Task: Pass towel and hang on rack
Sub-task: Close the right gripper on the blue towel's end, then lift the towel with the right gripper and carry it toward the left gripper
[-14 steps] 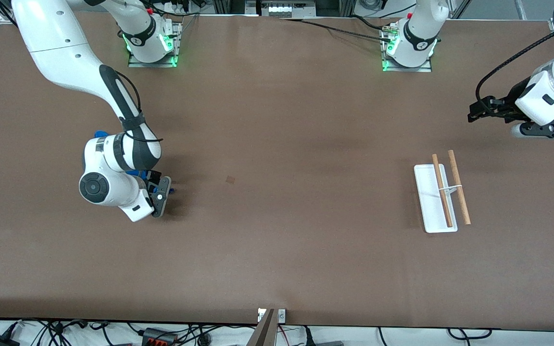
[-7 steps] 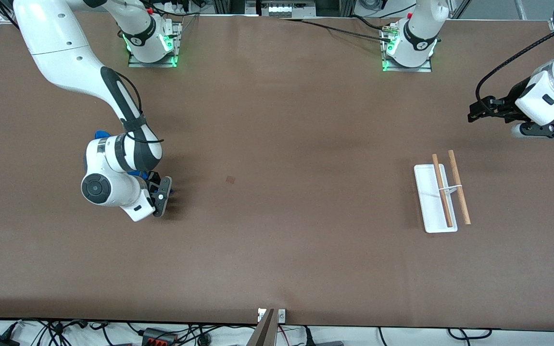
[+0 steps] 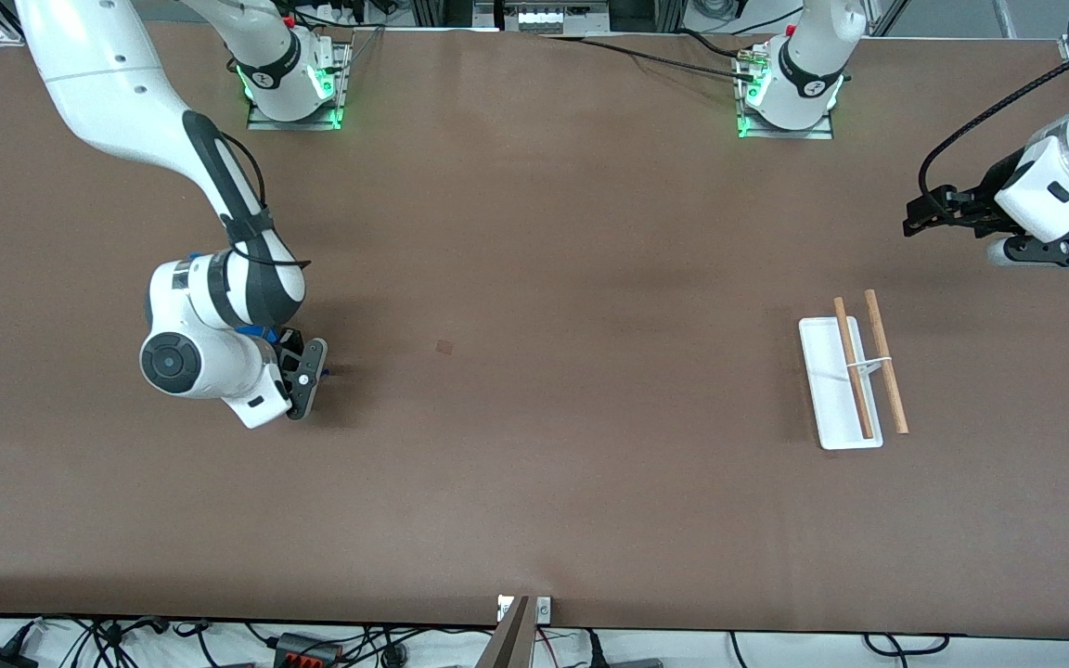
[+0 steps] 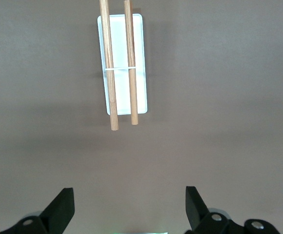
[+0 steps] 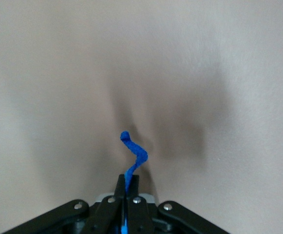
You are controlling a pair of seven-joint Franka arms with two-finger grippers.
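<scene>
The right gripper point(image 3: 297, 369) hangs over the brown table point(image 3: 534, 464) toward the right arm's end, well away from every table edge. Its two fingers are pressed together on a small bright blue soft towel point(image 5: 134, 155). In the right wrist view a thin twist of blue cloth sticks out past the fingertips; from the front camera only a little blue shows under the wrist. A wide stretch of bare table lies between this gripper and the small rack point(image 3: 850, 376) with a flat white base and two light-brown wooden rods. The rack stands toward the left arm's end. The left gripper point(image 4: 129, 209) waits up in the air near that rack, with its fingers wide apart and holding nothing.
</scene>
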